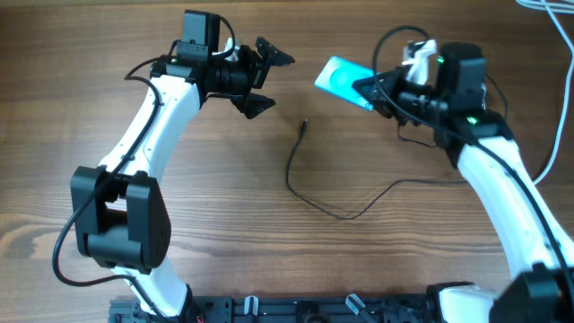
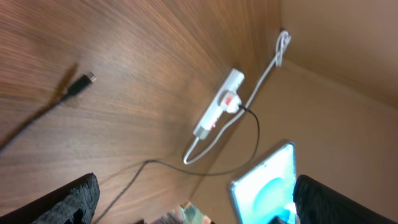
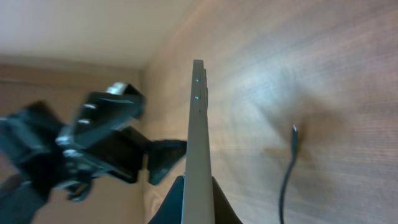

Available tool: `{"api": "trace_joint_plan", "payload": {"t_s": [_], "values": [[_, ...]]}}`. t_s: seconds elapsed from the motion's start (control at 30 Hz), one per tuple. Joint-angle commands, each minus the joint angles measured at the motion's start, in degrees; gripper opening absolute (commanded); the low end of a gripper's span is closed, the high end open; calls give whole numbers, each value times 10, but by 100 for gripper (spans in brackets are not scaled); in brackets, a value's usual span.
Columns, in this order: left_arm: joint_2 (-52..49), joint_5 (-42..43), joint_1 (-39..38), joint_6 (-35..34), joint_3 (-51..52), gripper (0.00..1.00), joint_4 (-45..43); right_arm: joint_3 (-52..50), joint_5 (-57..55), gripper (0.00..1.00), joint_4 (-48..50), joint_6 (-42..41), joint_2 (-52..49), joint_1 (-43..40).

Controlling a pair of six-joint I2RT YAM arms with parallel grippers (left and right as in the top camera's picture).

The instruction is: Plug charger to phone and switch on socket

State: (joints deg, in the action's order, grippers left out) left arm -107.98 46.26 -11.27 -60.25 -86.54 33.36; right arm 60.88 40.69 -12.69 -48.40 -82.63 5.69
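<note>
Phone (image 3: pixel 198 143): nearest the right wrist camera and seen edge-on there. It is held up off the tabletop, tilted, with its turquoise screen turned toward the left arm.
Right gripper (image 1: pixel 372 90): clamped on the phone's lower end, one finger on each face.
Left gripper (image 1: pixel 269 79): left of the phone in the overhead view and well clear of it. Its fingers are spread wide with nothing between them, and they point toward the phone.
Charger (image 1: pixel 291 170): lies on the tabletop, below and left of the phone in the overhead view. Its connector tip (image 1: pixel 305 125) is near the phone but not touching it. The cable loops away under the right arm.
Socket (image 2: pixel 217 106): shows only in the left wrist view, flat on the tabletop, beyond the phone and well apart from it. It has a red mark near its middle. A black cable runs from a plug on it.
White power lead (image 2: pixel 267 68): runs alongside the socket, farther from the phone.
Tabletop (image 1: pixel 224 224): wood grain, beneath the phone.
</note>
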Motion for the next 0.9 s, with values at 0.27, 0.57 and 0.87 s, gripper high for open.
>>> {"api": "trace_joint_plan", "payload": {"t_s": [0.27, 0.57, 0.87], "values": [[18, 84, -2, -78, -9, 100, -68, -266, -164, 4, 501, -447, 49, 46], [18, 83, -22, -78, -9, 91, -112, -256, -336, 4, 494, -613, 47, 157], [18, 64, -66, -82, -9, 78, -139, -214, -321, 4, 495, -635, 14, 172]]}}
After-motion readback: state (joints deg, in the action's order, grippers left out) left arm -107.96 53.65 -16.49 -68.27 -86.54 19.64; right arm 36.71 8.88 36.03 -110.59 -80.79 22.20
